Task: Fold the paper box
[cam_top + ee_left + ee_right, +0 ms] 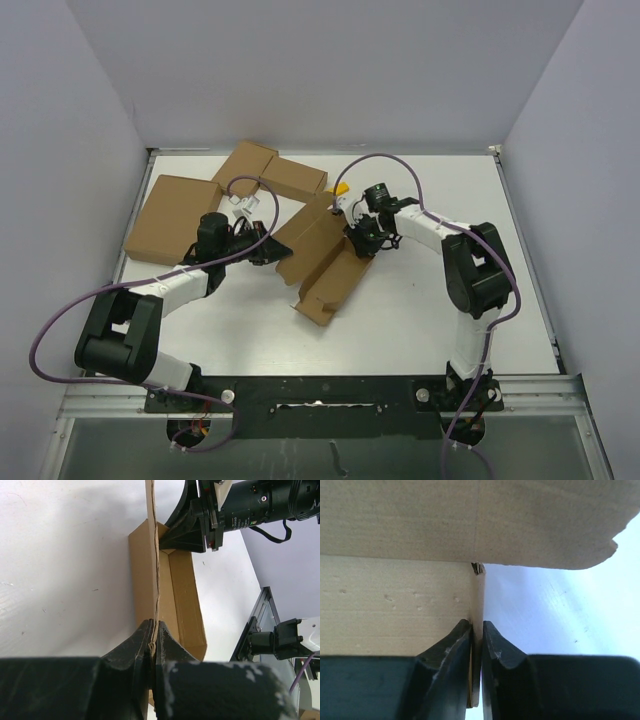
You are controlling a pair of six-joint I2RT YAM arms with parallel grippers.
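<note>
A: Paper box [322, 262], position?
B: Middle of the table [430, 310], lying on a diagonal. Partly folded: a long open trough at the near end, a wider panel toward the far end. It sits between the two grippers.

A: Left gripper [154, 630]?
B: Closed on the box. The wrist view shows a thin upright cardboard wall pinched edge-on between both fingers. The rest of the box runs straight away from the fingertips. From above, this gripper is at the box's left edge.

A: Right gripper [477, 628]?
B: Also clamped on the box. A narrow cardboard edge stands between its fingers, with a broad panel across the top of that view. From above, it meets the box from the right, at the far end.

A: Anything else nearby?
B: A larger flat carton [172, 218] at far left, well apart from the box. A pair of small cartons [270, 172] lies behind, near the box's far panel; whether they touch it, can't tell.
</note>
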